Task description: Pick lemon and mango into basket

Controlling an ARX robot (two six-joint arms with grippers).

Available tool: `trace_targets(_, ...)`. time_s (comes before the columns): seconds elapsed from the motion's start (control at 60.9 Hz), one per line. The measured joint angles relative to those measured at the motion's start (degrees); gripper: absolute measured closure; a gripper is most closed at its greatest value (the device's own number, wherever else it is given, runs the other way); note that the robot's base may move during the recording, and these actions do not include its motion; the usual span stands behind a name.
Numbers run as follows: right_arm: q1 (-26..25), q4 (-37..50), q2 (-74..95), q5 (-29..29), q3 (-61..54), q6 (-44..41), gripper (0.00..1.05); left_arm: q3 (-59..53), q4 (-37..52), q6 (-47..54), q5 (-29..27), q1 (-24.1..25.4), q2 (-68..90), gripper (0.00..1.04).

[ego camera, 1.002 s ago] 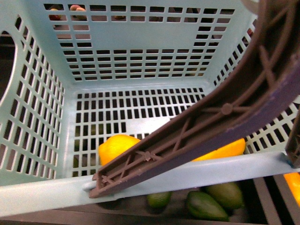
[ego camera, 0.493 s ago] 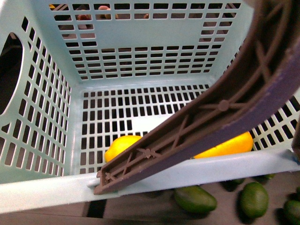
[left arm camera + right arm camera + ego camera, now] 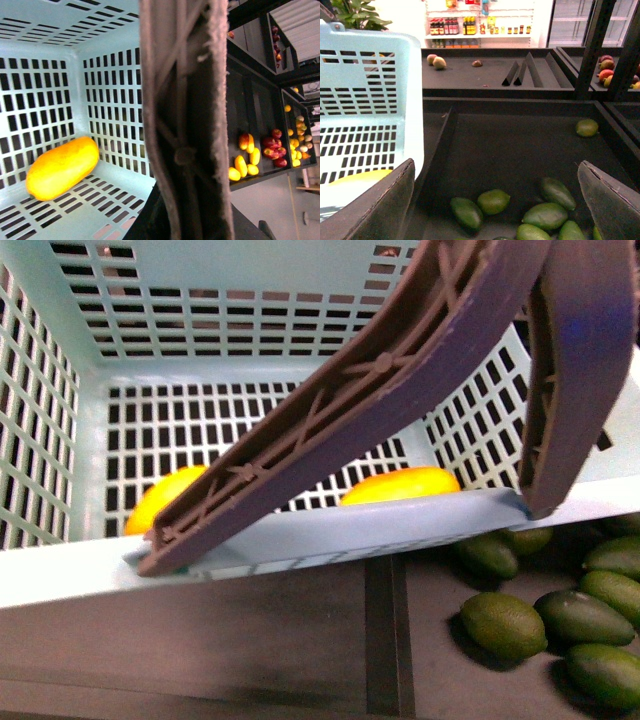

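Below, dark shelf bin – green fruits; aqua basket beside, bottles behind

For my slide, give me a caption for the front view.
Lemon and mango lie in the aqua basket, brown handle across it.

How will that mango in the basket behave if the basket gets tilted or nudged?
The mango looks smooth and rounded, so it would probably slide or roll across the basket floor. Lying loose on its long side, it would likely roll sideways rather than end over end. The slotted walls should stop it.
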Motion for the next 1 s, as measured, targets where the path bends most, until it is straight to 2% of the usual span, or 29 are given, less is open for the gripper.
trace_targets(0.115, 0.0, 0.0, 0.0, 0.1, 0.0, 0.0, 0.09, 0.0, 0.0, 0.3, 0.1, -0.2, 0.0, 1.0)
trace_targets(0.148, 0.0, 0.0, 0.0, 0.2, 0.0, 0.0, 0.09, -0.1, 1.1, -1.4, -4.3, -1.1, 0.1, 1.0)
trace_targets(0.164, 0.0, 0.0, 0.0, 0.3, 0.0, 0.0, 0.09, -0.1, 2.1, -3.8, -8.0, -1.5, 0.3, 1.0)
trace_targets(0.197, 0.0, 0.0, 0.0, 0.3, 0.0, 0.0, 0.09, 0.3, 3.6, -10.8, -18.9, -2.4, 1.5, 1.0)
trace_targets(0.246, 0.0, 0.0, 0.0, 0.3, 0.0, 0.0, 0.09, 2.1, 3.7, -16.9, -28.2, -2.2, 3.6, 1.0)
trace_targets(0.312, 0.0, 0.0, 0.0, 0.4, 0.0, 0.0, 0.09, 6.3, 3.4, -20.6, -32.1, 0.3, 7.5, 1.0)
trace_targets(0.558, 0.0, 0.0, 0.0, 0.3, 0.0, 0.0, 0.09, 17.0, -1.5, -24.5, -32.6, 6.3, 19.6, 1.0)
trace_targets(0.739, 0.0, 0.0, 0.0, 0.3, 0.0, 0.0, 0.09, 26.0, -6.7, -31.9, -31.2, 7.7, 29.9, 1.0)
trace_targets(1.002, 0.0, 0.0, 0.0, 0.3, 0.0, 0.0, 0.09, 36.8, -9.2, -37.6, -29.9, 10.3, 39.9, 1.0)
